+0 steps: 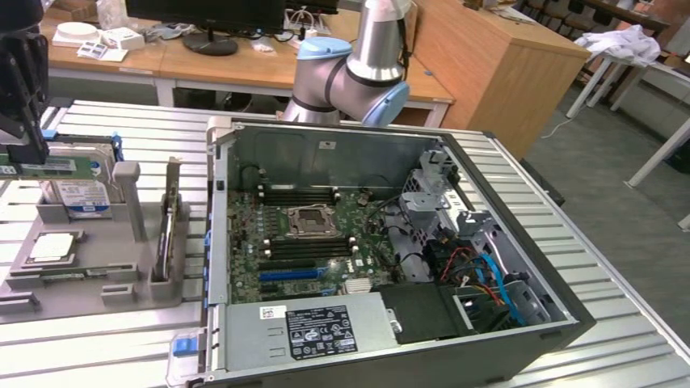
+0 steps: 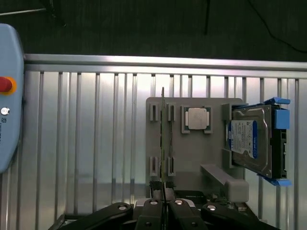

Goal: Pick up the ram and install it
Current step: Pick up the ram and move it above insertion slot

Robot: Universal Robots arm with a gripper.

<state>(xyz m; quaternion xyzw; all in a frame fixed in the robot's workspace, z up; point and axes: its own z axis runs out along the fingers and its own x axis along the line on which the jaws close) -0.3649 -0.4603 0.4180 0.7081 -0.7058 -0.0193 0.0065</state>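
- The claw (image 1: 31, 152) is squeezed nearly all the way shut. It holds the ram (image 1: 48, 167) by its thin top edge.
- The ram hangs in the air over the gray holder (image 1: 103, 263), just in front of the hard drive (image 1: 84, 194). It is well away from the open computer case (image 1: 323, 125).
- In the wrist view, the ram (image 2: 163, 139) looks like one thin line running out from the claw (image 2: 163, 194).
- I think the hold is small. The ram is long and thin, so it could tip or slide between the fingers (image 2: 152, 207) if the arm moves fast.
- The hard drive is very close. A sideways swing could knock the ram against it and twist the ram.
- The case has tall walls. If the ram is carried too low, it could hit the rim and pop out of the claw.
- The black memory slots (image 1: 307, 196) are narrow. If the ram comes down a bit crooked, I think it would sit on the slot's edge and not go in.
- Pushing hard on a crooked ram could bend it or hurt the green board (image 1: 275, 234) under it.
- Wires (image 1: 474, 267) lie inside the case, off to the exterior view's right. The claw could snag them if it drifts that way.
- If the ram drops, it could fall through to the slatted table (image 1: 119, 121) or land on the silver chip (image 1: 54, 246).
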